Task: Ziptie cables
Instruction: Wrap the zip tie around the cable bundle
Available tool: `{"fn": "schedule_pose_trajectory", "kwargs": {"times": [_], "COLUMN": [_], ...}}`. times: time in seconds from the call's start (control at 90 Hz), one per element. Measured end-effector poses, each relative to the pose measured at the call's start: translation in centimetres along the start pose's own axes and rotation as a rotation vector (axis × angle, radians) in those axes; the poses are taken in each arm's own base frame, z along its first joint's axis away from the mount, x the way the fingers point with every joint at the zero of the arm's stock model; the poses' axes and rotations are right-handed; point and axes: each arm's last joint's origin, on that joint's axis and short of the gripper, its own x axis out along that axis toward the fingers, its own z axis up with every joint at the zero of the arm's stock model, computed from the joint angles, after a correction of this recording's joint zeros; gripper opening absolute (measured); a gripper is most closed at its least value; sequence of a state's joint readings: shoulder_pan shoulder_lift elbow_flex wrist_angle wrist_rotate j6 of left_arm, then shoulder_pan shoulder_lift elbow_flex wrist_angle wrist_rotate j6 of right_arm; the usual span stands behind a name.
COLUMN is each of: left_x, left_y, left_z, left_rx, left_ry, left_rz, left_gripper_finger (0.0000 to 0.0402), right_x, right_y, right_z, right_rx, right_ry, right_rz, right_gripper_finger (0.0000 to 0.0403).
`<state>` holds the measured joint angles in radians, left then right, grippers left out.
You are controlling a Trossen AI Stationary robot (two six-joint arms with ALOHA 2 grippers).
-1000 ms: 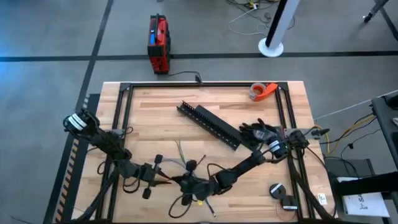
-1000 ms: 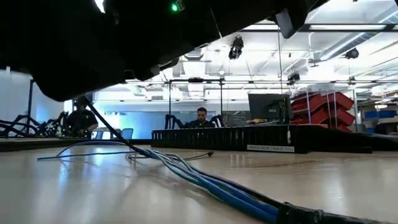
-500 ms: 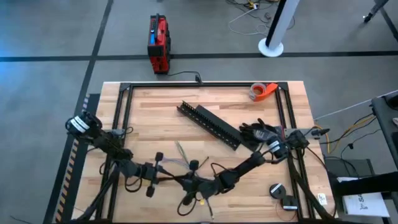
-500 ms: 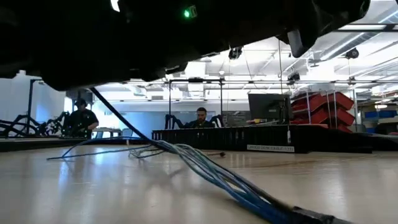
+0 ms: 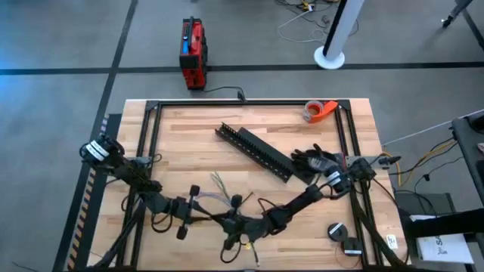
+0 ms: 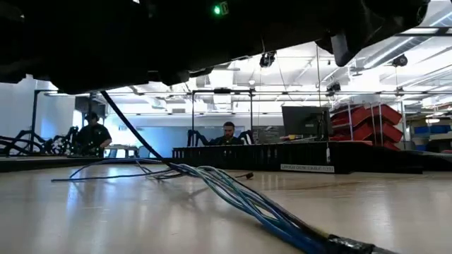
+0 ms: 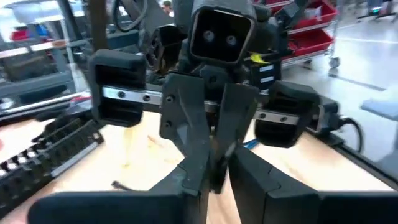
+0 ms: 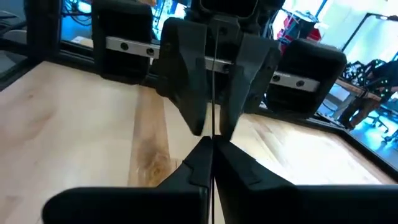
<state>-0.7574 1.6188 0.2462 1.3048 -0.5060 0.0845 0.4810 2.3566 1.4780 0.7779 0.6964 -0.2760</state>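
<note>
Wooden table [image 5: 189, 121] | cables [image 5: 219, 183] splayed | left pincer [image 5: 208, 217], right pincer [image 5: 227, 221] — nose-to-nose, grip unclear

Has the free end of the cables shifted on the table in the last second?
Yes. In the high view the fanned end of the cables has swung slightly away from the black slotted rail, toward the table's left side.

Shining bright from long lights [image 6: 321, 32] high up in the room. Gleaming in pale patches on the wooden table [image 6: 395, 204]. Blocking the low view's top as big, dark, fuzzy arm shapes. Blurring the blue cables [image 6: 247, 201] up close. Looking soft and hazy in both wrist views, with fuzzy dark fingers [image 8: 205, 165]
</note>
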Motion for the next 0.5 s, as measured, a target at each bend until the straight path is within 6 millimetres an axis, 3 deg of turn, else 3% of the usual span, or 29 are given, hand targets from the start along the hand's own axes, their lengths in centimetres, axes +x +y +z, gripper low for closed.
{"fn": "schedule_pose_trajectory", "kwargs": {"times": [0.5], "left_x": [-0.03], "left_y": [-0.09], "left_z": [-0.12], "left_rx": [-0.035], "left_ry": [0.009], "left_rz": [-0.027], "left_gripper_finger": [0.003], "right_x": [-0.26], "right_y": [0.29], "right_z": [0.16], "right_rx": [-0.029], "right_ry": [-0.018], "right_rz": [0.013], "right_gripper_finger": [0.0]}}
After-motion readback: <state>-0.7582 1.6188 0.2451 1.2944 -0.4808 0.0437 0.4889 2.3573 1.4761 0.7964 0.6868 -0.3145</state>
